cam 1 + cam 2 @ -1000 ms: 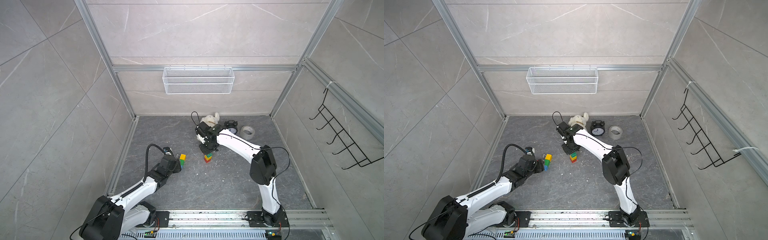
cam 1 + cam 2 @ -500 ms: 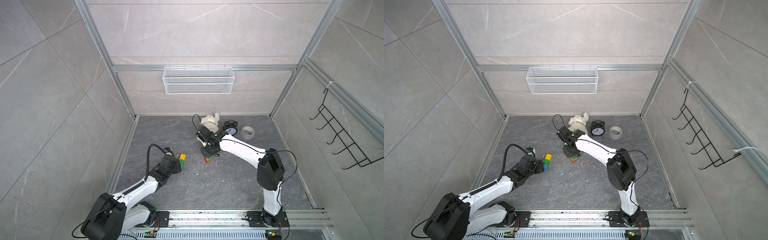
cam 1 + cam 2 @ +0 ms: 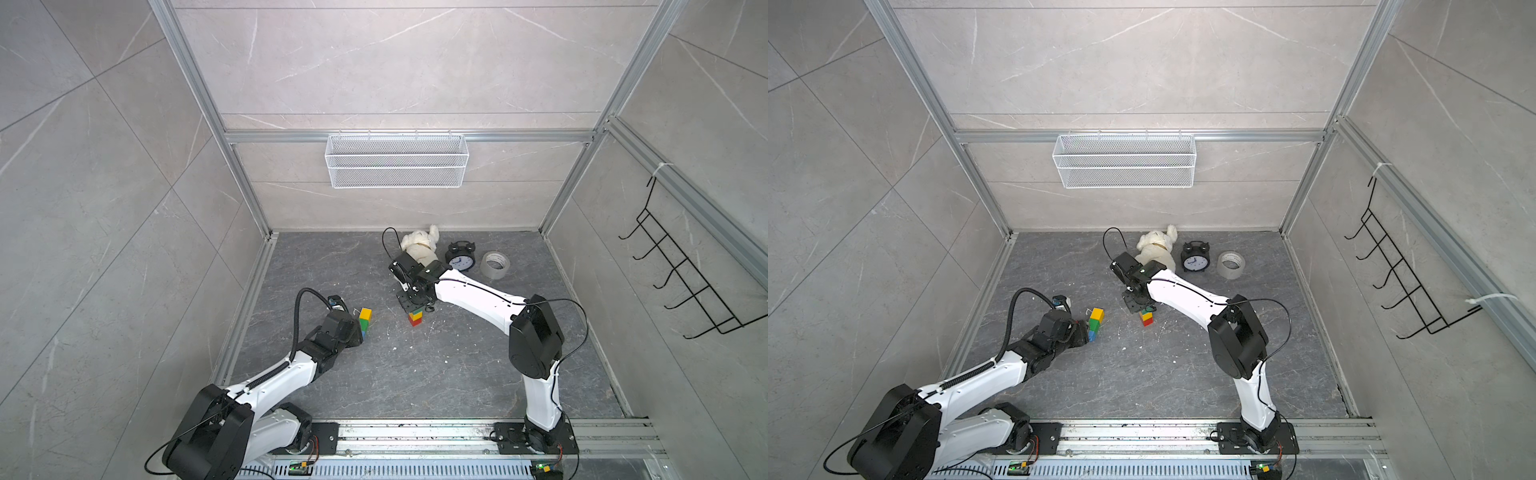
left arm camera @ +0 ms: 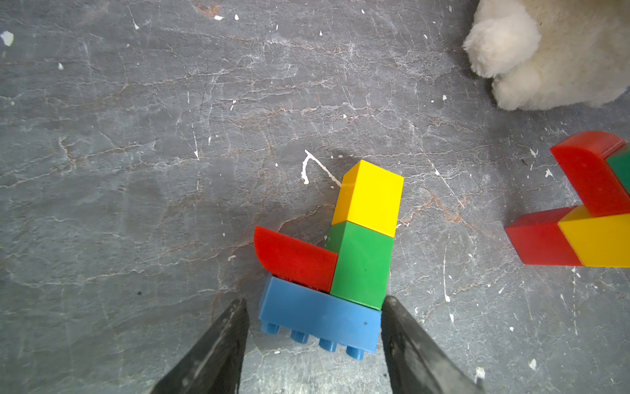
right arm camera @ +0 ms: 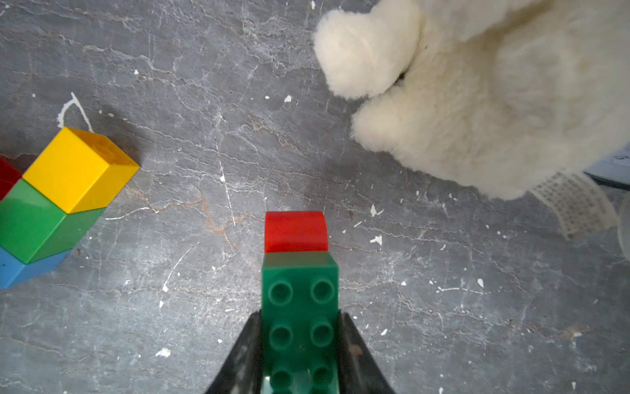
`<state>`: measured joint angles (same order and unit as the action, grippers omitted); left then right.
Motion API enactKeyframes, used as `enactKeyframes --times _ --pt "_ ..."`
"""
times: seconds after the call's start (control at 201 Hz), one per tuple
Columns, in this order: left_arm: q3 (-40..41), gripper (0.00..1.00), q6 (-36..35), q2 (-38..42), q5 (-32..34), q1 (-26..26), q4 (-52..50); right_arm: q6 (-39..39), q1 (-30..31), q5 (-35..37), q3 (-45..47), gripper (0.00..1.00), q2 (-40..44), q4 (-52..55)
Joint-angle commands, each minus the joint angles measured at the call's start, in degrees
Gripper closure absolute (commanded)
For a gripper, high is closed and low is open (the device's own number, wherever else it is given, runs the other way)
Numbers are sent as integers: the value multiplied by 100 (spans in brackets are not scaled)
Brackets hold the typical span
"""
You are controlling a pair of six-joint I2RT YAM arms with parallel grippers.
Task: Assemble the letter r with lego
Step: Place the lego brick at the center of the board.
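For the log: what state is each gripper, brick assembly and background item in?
left gripper: jaws either side of the blue brick; grip unclear.
right gripper: shut on the green brick.
four-brick assembly: resting on the table.
red-and-yellow stack: upright under the green brick.
plush toy: lying down.
alarm clock: upright.
tape roll: lying flat.

You see a gray stone floor with small white specks. Big pale tile walls stand on 3 sides, with shiny metal bars along the edges. A white wire basket hangs on the back wall. A black hook rack hangs on a side wall. The light is soft and even.
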<state>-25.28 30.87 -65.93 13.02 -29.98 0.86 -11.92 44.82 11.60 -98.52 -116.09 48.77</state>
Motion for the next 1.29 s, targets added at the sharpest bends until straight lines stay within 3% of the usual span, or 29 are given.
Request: enactKeyframes --times 0.0,0.219,0.378,0.523,0.642,0.826,0.956,1.14,1.289 --pt "-7 35 -11 116 77 -18 54 -2 56 -412 432 77 -548 641" --pt "1 35 -4 120 26 -19 124 -30 55 -399 511 77 -338 524" --pt "109 33 -279 350 -368 -56 709 64 -2 -868 206 77 -177 415" --pt "251 25 -1002 774 -365 -387 1647 186 -110 -1173 -90 77 120 438" --pt "551 21 -2118 861 -254 -863 2968 275 -212 -1522 -147 76 464 433" --pt "578 19 -3074 208 -1234 -994 4001 305 -332 -1852 -46 76 908 372" --pt "819 19 -3505 -147 -1578 -1154 4891 256 -486 -1909 190 76 1255 240" --pt "884 18 -3676 -364 -2287 -1177 5253 408 -650 -2373 447 75 1578 16" --pt "886 17 -3697 -528 -2495 -1182 5784 556 -650 -2760 588 74 1698 -138"
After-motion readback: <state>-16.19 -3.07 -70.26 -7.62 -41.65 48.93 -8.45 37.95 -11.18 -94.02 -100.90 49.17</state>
